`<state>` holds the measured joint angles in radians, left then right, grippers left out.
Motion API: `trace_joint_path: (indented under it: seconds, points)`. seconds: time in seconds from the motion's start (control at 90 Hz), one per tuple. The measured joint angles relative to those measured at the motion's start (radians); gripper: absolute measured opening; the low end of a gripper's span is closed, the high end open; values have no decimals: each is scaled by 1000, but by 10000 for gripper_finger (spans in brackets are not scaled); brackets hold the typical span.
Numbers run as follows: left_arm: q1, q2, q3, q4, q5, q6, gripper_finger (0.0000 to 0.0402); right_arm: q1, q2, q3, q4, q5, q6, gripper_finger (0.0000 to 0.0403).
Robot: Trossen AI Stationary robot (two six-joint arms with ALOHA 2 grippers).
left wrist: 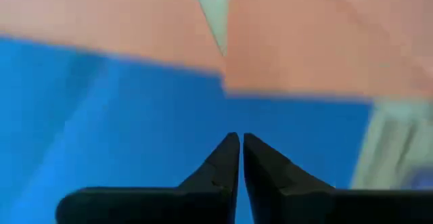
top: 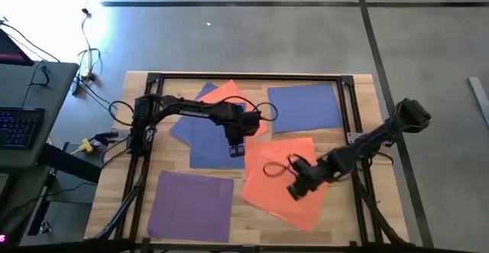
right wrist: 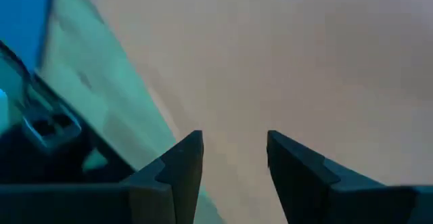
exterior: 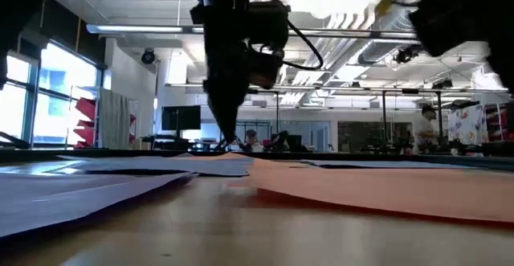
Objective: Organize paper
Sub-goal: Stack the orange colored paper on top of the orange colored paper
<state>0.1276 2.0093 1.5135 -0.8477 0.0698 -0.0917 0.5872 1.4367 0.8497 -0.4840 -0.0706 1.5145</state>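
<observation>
Paper sheets lie spread over the wooden table (top: 114,176). A purple sheet (top: 191,205) sits at the near left corner, and a blue sheet (top: 304,106) lies alone toward the far right corner. In the middle, overlapping blue sheets (top: 208,140) lie with a smaller orange sheet (top: 229,94) toward the far edge. A large orange sheet (top: 284,178) lies tilted near the near edge, right of centre. The left gripper (top: 236,149) is over the middle blue sheets, its fingers (left wrist: 223,166) pressed together just above the blue paper. The right gripper (top: 296,190) is over the large orange sheet, its fingers (right wrist: 183,163) spread apart and holding nothing.
</observation>
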Motion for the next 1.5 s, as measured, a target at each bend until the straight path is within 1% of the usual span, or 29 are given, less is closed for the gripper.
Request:
trace_joint_path:
  seconds: [0.078,0.133,0.222,0.289,0.356,0.467,0.589,0.667,0.722,0.8,0.878,0.989,1.1,1.244,1.378,1.422,1.5]
  points:
    - [13,-1,1,99,7,-31,0,80,2,0,112,43,-98,147]
    - [23,-1,1,155,17,-35,0,129,4,0,196,91,-234,147]
    - [32,-1,1,223,22,-36,0,181,16,2,329,120,-483,147]
    - [36,-1,1,255,25,-35,0,215,36,2,370,127,-634,147]
    - [39,-1,1,253,25,-37,0,231,66,2,381,139,-724,148]
    - [40,-1,1,224,25,-37,0,246,133,2,368,145,-757,166]
    - [36,-1,0,182,25,-36,0,244,201,0,401,155,-778,214]
    - [30,-1,0,152,28,-36,0,250,239,1,417,193,-804,247]
    - [29,-1,0,138,30,-29,0,252,262,0,408,223,-811,263]
    - [26,-1,0,114,33,-22,0,257,295,1,399,238,-816,273]
    - [26,-1,0,89,39,-20,0,260,326,1,359,244,-815,271]
    - [25,-1,0,75,56,-19,0,276,359,8,313,285,-786,248]
    - [19,-1,0,62,57,-19,0,290,385,10,298,310,-769,203]
    - [12,-1,0,56,59,-11,0,309,396,10,282,345,-760,110]
    - [8,-1,0,57,59,-10,0,307,397,14,280,301,-752,22]
    - [9,-1,0,57,59,-10,0,302,397,28,259,285,-754,10]
    - [9,-1,0,58,59,-10,0,294,395,70,182,267,-748,6]
